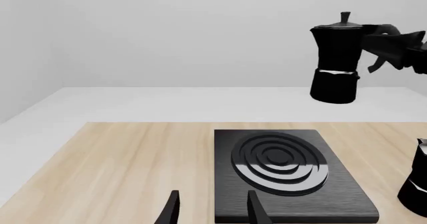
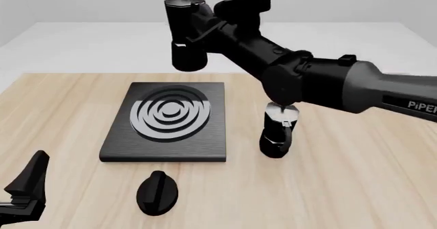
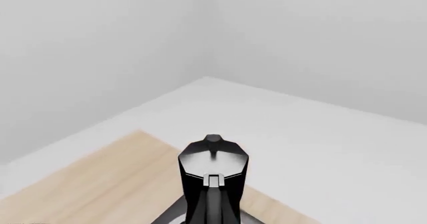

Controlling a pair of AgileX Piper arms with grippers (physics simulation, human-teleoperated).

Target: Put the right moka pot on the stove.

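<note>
The right moka pot (image 2: 186, 35), black with a shiny grey lid and small knob, hangs upright in the air above the far edge of the stove (image 2: 167, 117). My right gripper (image 2: 206, 28) is shut on its curved handle. The left wrist view shows the same pot (image 1: 337, 59) held high beyond the stove (image 1: 283, 161), with the right gripper (image 1: 393, 46) at its right side. In the right wrist view I look down on the pot's lid (image 3: 213, 159). My left gripper (image 2: 26, 185) stands open and empty near the front left corner, its fingertips (image 1: 257, 213) short of the stove.
The other black moka pot (image 2: 277, 134) stands on the wooden table just right of the stove, under my right arm; it also shows at the left wrist view's edge (image 1: 417, 184). A small black oval knob (image 2: 157, 192) lies in front of the stove.
</note>
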